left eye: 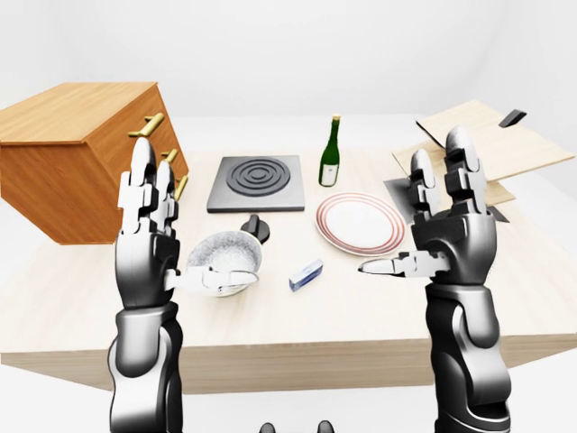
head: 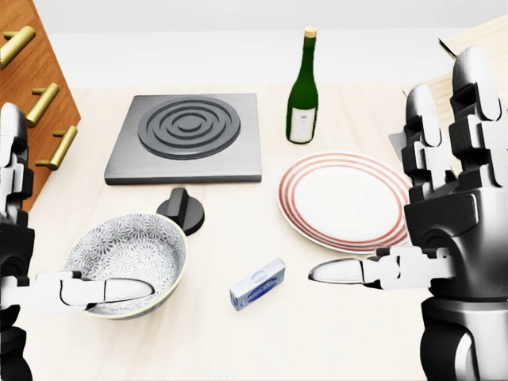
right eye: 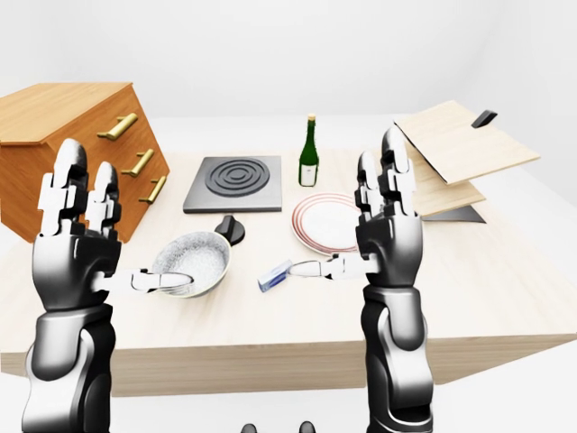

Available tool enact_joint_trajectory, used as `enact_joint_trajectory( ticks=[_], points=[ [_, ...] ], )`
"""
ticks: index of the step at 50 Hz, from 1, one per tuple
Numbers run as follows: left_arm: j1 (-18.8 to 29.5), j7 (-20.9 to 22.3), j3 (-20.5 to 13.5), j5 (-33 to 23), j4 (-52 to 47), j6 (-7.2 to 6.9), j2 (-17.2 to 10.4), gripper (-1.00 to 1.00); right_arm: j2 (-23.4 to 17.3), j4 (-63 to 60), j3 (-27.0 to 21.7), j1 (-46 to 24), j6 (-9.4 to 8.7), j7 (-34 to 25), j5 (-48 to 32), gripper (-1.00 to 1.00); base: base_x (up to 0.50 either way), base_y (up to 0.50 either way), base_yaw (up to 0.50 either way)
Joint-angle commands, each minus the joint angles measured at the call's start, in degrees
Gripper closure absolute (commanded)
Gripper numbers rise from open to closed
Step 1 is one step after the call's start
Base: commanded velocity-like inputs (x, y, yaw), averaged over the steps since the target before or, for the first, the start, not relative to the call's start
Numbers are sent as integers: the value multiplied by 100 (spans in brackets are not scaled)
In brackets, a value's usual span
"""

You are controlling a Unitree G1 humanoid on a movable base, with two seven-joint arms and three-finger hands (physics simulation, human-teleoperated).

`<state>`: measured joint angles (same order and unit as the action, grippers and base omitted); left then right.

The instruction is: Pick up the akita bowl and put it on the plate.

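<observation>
The akita bowl [head: 127,252], grey-white with a fine pattern, stands upright on the wooden table at the lower left of the head view. The white plate [head: 345,198] with red rings lies to its right, bare. My left hand [left eye: 185,225] is open at the bowl's left, fingers upright, its thumb [head: 103,292] stretched across the bowl's near rim; I cannot tell if it touches. My right hand [left eye: 410,207] is open too, held upright just right of the plate, its thumb pointing left below the plate's edge. Neither hand holds anything.
A dark square burner [head: 186,135] and a green bottle [head: 302,91] stand above the bowl and plate. A black knob [head: 181,210] sits by the bowl's upper rim, a small blue-white box [head: 258,283] between the hands. Wooden drawers [left eye: 81,153] stand left, tilted boards [left eye: 491,144] right.
</observation>
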<state>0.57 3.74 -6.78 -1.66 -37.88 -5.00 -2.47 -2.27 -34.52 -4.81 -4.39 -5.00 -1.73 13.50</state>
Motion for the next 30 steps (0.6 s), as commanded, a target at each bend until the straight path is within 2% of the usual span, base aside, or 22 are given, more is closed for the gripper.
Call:
enact_joint_trajectory(
  ticks=[1,17,19,21,22,24,25,27,28,30],
  points=[
    [-6,9,-78,53,-268,0,-7,-100,21,-242,36,88,0,-101,158,-100,50,0,0],
    [-43,11,-119,56,-402,0,-6,-100,42,-112,203,111,0,-158,-85,-100,50,0,0],
    [-64,16,-122,53,-407,0,-4,-100,-20,33,454,94,0,-189,-513,-100,39,0,0],
    [-96,15,-148,69,-432,0,6,-100,-126,226,877,85,0,-357,-1271,-100,0,0,0],
    [-122,21,-161,70,-487,0,4,-100,-87,356,1117,46,0,-197,-1870,-100,0,0,0],
    [-139,28,-181,89,-531,0,13,-100,-3,424,1245,45,0,-324,-2319,-100,0,0,0],
    [-152,29,-183,93,-556,0,17,-100,-82,418,1510,117,0,-523,-2693,-100,0,0,0],
    [-170,30,-167,82,-574,0,24,-100,64,273,1627,191,0,-767,-2926,-100,0,0,0],
    [-196,31,-149,79,-627,0,36,-100,-170,162,2084,244,0,-1366,-3312,-100,0,0,0],
    [-195,27,-154,88,-674,0,44,-100,-25,1,2244,323,0,-1906,-3526,-100,0,0,0]
  ],
)
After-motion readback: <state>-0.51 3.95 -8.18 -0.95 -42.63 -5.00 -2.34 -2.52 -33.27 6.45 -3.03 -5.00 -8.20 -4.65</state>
